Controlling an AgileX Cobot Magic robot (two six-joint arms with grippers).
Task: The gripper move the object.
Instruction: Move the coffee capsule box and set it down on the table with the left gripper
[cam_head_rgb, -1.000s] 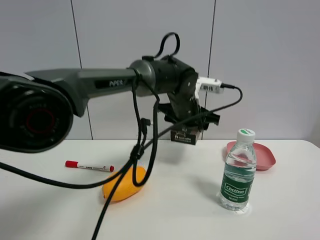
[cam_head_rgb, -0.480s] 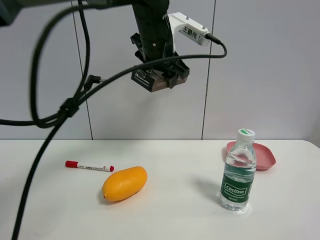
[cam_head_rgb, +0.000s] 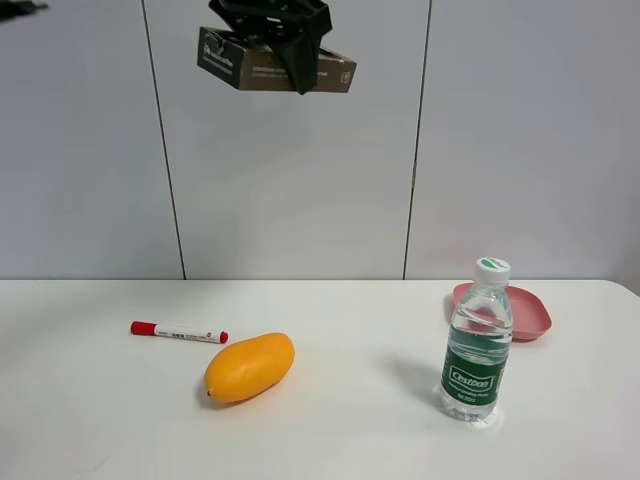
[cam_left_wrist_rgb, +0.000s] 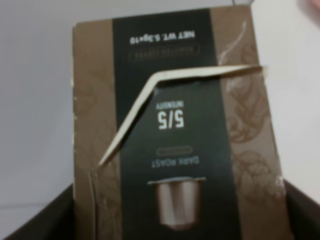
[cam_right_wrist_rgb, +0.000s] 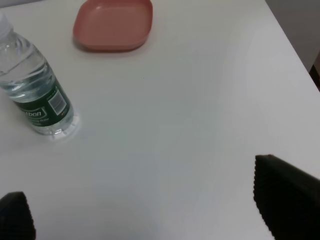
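My left gripper (cam_head_rgb: 290, 45), a black claw, is at the top edge of the exterior view, high above the white table (cam_head_rgb: 350, 430). It is shut on the object (cam_head_rgb: 335, 75), a long brown cardboard box with a black printed face, held roughly level. In the left wrist view the box (cam_left_wrist_rgb: 170, 130) fills the frame, with a torn flap across it, and the dark fingers (cam_left_wrist_rgb: 35, 225) show at its lower corners. My right gripper (cam_right_wrist_rgb: 150, 210) is open and empty, well above the table; it does not show in the exterior view.
An orange-yellow mango (cam_head_rgb: 249, 367) and a red-capped white marker (cam_head_rgb: 178, 333) lie at the table's left. A water bottle (cam_head_rgb: 476, 345) stands at the right, with a pink dish (cam_head_rgb: 528, 312) behind it. The right wrist view shows the bottle (cam_right_wrist_rgb: 35, 95) and dish (cam_right_wrist_rgb: 113, 24).
The left arm has risen steeply with the box, from just above the table to the top of the view. The arm and cables have swung out of the foreground.
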